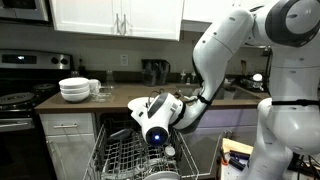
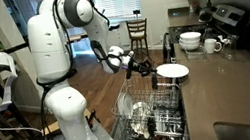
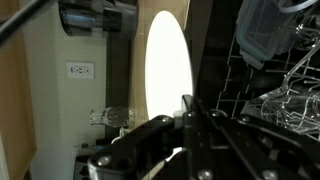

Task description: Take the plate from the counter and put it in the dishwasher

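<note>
the gripper (image 2: 154, 70) was closed on the plate (image 2: 173, 70), its dark fingers (image 3: 190, 108) pinching the near rim. in the wrist view the plate (image 3: 168, 65) stood straight ahead of the fingers as a narrow white oval, its far rim pointing away from the gripper. in an exterior view it looked close to level, sticking out beyond the fingertips and carried in the air.

just below the gripper was the open dishwasher (image 2: 152, 111), its grey wire racks pulled out, with a few dishes among the wires. the same racks (image 1: 130, 155) showed under the wrist in an exterior view, and a corner of them (image 3: 290, 100) showed beside the fingers in the wrist view. the plate hung above the racks and i could not see it touching them.

beyond the plate ran the dark brown counter (image 2: 232, 73), which also lay behind the arm (image 1: 215, 50) in an exterior view (image 1: 115, 100). well away from the gripper, a stack of deep white bowls (image 2: 190, 40) sat on that counter with a mug (image 2: 212, 45) just beside it, and the black stove (image 2: 230, 18) stood past them. the wrist view also caught a wall outlet (image 3: 80, 70) off to one side of the plate.
</note>
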